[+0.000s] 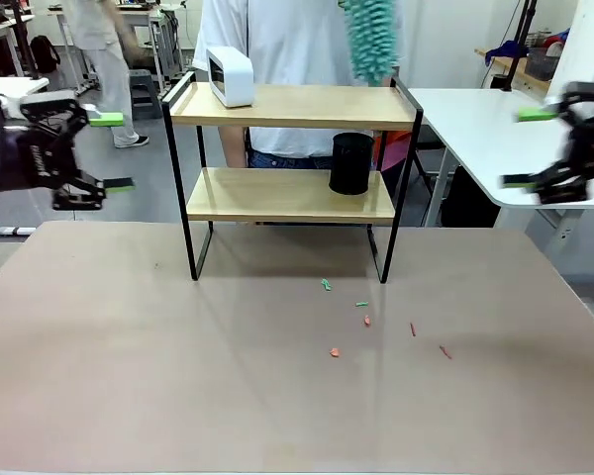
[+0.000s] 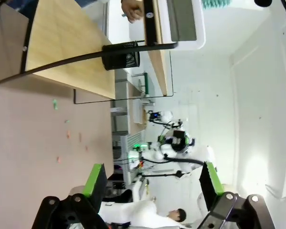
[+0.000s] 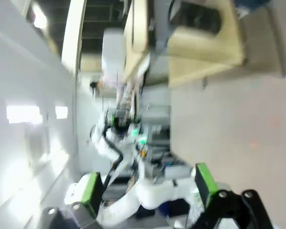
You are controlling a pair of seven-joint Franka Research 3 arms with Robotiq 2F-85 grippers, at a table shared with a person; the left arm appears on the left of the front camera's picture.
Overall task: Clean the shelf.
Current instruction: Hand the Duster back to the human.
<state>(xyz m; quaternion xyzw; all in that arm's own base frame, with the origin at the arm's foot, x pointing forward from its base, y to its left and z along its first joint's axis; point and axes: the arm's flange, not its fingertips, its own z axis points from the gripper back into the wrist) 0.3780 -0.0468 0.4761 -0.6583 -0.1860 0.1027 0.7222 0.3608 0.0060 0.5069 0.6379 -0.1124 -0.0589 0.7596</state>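
- Small scraps (image 1: pixel 366 319) of red and green litter are lying scattered on the near table (image 1: pixel 129 376), just in front of the shelf's right legs.
- The shelf (image 1: pixel 287 193) is standing at the table's far edge, its long axis running left to right between the two arms, with a black cup (image 1: pixel 351 163) sitting on the lower board and a white box (image 1: pixel 231 75) on the upper one.
- The left gripper (image 1: pixel 104 151) is hovering off the shelf's left end, fingers spread wide with nothing between them.
- The right gripper (image 1: pixel 535 148) is hanging farther out past the right end, likewise spread and empty; the left looks nearer the frame.
- Beyond the shelf, a person is holding a teal duster (image 1: pixel 369 40) above the top board's right end.
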